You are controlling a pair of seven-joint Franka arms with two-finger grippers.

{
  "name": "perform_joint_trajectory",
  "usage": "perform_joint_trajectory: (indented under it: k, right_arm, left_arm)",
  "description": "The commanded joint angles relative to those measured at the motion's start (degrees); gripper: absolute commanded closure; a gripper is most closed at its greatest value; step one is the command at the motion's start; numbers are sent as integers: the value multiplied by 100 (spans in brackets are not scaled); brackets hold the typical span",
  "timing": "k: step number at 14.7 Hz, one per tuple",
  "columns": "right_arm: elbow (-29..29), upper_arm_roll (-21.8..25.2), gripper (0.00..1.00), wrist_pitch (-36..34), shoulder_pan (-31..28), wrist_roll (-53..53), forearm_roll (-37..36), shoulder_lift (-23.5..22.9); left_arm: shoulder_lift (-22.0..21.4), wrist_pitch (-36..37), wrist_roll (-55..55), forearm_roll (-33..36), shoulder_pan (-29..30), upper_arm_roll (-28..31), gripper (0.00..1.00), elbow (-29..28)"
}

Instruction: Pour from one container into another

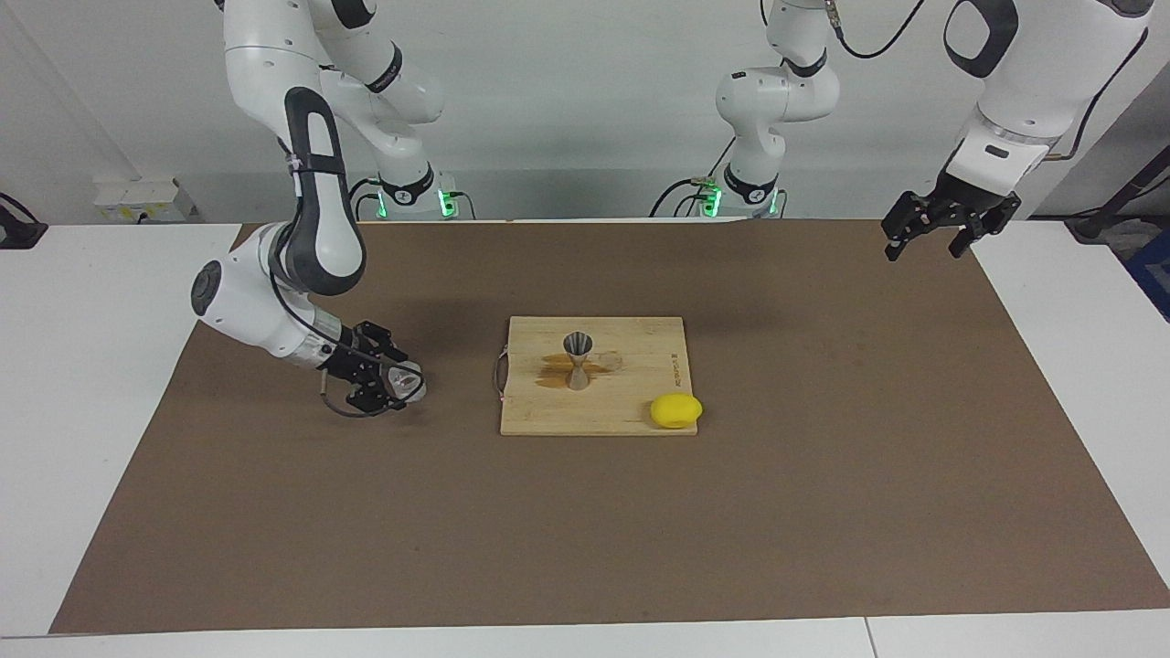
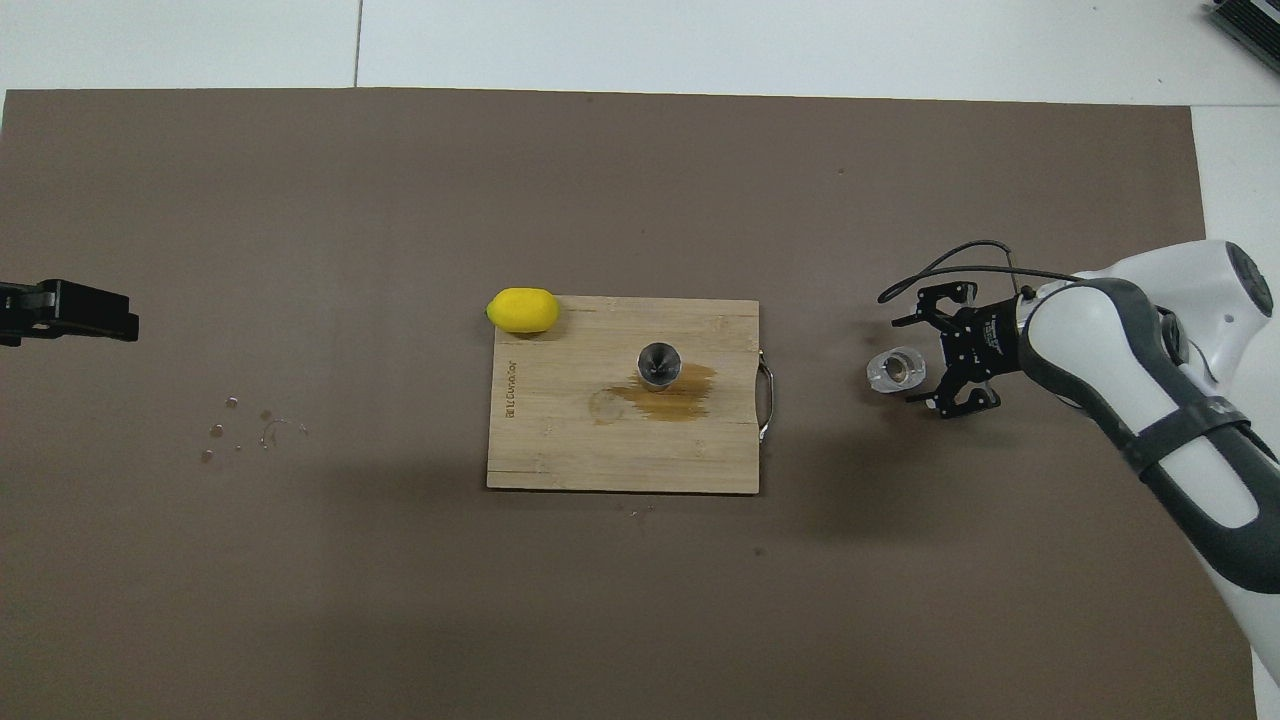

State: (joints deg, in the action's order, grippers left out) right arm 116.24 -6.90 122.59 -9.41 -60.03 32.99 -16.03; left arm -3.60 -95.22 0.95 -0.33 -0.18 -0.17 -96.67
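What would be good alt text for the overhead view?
The right claw stands open around a glass cup on the brown mat, beside a cutting board holding a metal jigger, a brown spill and a lemon.

Clear ribbed glass cup (image 2: 896, 369) stands on the mat, seemingly upright; grey hourglass jigger (image 1: 578, 360) stands upright on the board.

White table (image 1: 110, 439), brown mat (image 1: 823, 475) across it, plain pale wall (image 1: 567, 100)
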Motion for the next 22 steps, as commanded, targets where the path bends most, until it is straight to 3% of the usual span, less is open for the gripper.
perform_joint_trajectory:
  k: [1,4,8,13,15,22]
  right_arm:
    - [302,-30,0,20,-122,701,59,415]
    - [347,-39,0,-112,-114,1509,-615,679]
    - [216,-74,0,-191,79,3141,-2162,829]
    - [84,-66,0,-471,719,4148,-2936,1312]
    - [-266,-109,0,-997,809,4192,-3368,1506]
    - [-2200,-101,0,-2739,985,4561,-3589,1515]
  left_arm:
    - [-132,3,-87,129,-96,61,0,-141]
    - [-132,3,-87,129,-96,61,0,-141]
    - [-132,3,-87,138,-96,61,0,-141]
    - [-132,3,-95,138,-105,61,0,-141]
    - [-132,3,-87,129,-105,61,0,-141]
    - [-132,3,-95,129,-105,61,0,-141]
